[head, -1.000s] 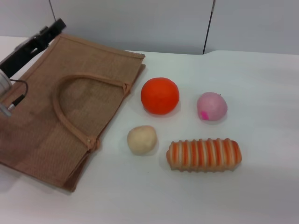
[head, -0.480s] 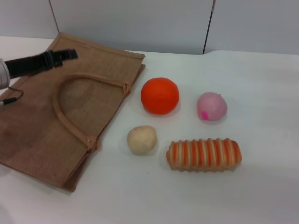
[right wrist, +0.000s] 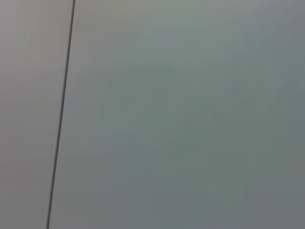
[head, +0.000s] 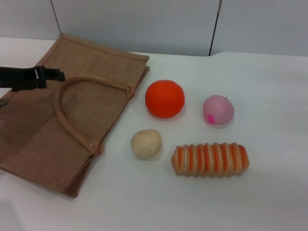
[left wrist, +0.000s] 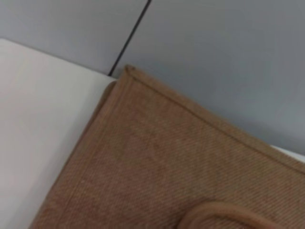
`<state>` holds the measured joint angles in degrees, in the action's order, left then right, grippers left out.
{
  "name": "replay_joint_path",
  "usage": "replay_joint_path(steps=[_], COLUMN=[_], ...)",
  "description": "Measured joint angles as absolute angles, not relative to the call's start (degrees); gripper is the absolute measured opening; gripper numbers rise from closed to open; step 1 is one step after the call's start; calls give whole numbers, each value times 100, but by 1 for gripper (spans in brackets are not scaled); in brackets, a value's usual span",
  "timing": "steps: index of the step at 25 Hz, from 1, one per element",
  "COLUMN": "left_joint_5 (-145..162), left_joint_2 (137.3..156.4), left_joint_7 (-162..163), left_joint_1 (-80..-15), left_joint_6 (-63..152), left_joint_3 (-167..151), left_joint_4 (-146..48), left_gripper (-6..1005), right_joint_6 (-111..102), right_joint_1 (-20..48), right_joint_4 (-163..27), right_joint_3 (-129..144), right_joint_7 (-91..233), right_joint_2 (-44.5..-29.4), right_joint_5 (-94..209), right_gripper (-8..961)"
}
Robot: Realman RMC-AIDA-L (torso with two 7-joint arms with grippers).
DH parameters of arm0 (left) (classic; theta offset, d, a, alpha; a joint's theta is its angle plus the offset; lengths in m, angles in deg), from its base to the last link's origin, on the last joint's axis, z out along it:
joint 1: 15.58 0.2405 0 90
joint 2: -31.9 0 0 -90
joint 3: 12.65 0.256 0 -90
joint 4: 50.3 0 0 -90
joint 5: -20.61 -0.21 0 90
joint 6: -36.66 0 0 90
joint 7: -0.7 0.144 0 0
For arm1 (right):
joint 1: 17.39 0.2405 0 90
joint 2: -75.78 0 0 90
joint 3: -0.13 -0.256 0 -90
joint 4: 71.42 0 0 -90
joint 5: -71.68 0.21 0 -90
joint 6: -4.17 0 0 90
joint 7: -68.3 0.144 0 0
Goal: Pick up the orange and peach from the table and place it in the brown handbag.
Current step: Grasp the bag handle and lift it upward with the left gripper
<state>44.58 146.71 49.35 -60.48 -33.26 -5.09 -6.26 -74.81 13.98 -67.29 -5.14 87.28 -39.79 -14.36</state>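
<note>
The brown handbag [head: 72,110] lies flat on the left of the white table, its looped handle [head: 72,115] on top. The orange [head: 165,98] sits just right of the bag's far corner. The peach [head: 218,109], pale pink with a magenta spot, lies right of the orange. My left gripper [head: 55,74] reaches in from the left edge and hovers over the bag's far part, holding nothing that I can see. The left wrist view shows the bag's corner [left wrist: 157,162] and part of a handle [left wrist: 224,217]. My right gripper is out of view.
A small beige ball [head: 146,143] lies in front of the orange, close to the bag's edge. An orange-and-cream striped loaf [head: 210,159] lies in front of the peach. A grey wall [head: 144,24] stands behind the table. The right wrist view shows only wall [right wrist: 181,114].
My left gripper has turned and come down to point at a slant over the bag. The fruits and the bag have not moved.
</note>
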Motion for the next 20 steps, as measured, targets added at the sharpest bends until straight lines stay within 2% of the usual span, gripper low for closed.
replay_joint_path(steps=[12, 20], left_joint_5=[4109, 4091], left_joint_2=[14690, 14786], left_joint_7=[4927, 4870], left_joint_1=[-6169, -6233], left_joint_6=[-2439, -1757], left_joint_3=[124, 1240], left_joint_4=[-971, -1379], left_gripper=[592, 565], right_joint_6=[-7483, -7491], right_joint_1=[1431, 1433], right_joint_4=[-6733, -6738], right_joint_3=[-515, -514], right_joint_7=[8728, 8728], right_joint_2=[-3979, -3979], right_joint_5=[-1436, -1437], right_gripper=[851, 851])
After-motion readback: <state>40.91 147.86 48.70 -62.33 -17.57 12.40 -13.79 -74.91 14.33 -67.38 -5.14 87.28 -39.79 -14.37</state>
